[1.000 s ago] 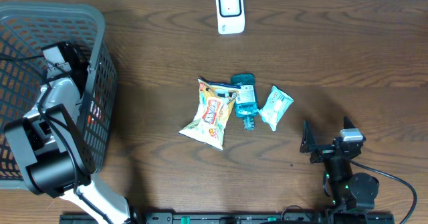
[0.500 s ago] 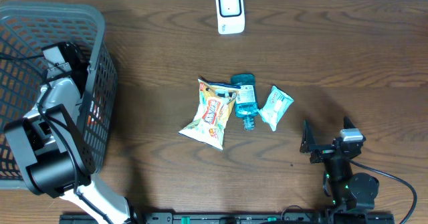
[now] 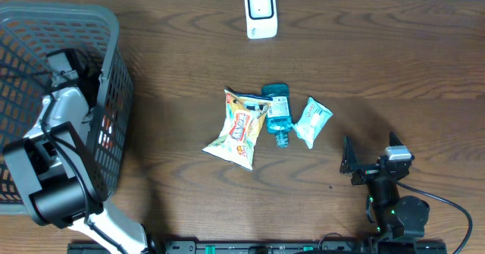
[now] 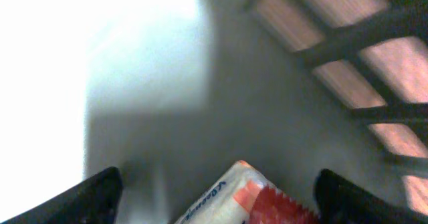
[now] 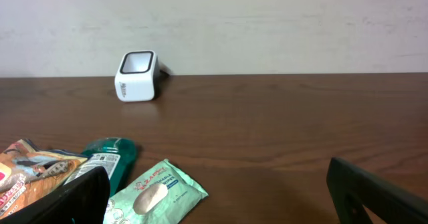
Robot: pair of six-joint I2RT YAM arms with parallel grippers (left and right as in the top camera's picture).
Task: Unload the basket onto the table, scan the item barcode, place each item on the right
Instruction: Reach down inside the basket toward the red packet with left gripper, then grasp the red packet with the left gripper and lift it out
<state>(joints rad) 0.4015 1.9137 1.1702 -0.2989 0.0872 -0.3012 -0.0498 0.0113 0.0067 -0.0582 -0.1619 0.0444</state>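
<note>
Leftmost, the grey plastic mesh basket (image 3: 114,34) contains my left gripper (image 4: 224,194), its fingers spread either side of a crinkly white-and-red packet (image 4: 251,197). On the dark wood-grain table (image 3: 189,72) lie 1 glossy snack bag (image 3: 236,130), 1 teal bottle (image 3: 277,114) and 1 flat wipes pack (image 3: 311,121). A boxy white scanner (image 3: 260,13) stands near the pale wall (image 5: 267,23). My right gripper (image 3: 370,154) gapes, holding nothing. Against 1 second ago, my left arm has edged back toward me.

Left wrist view blurred and overexposed; others evenly lit.
</note>
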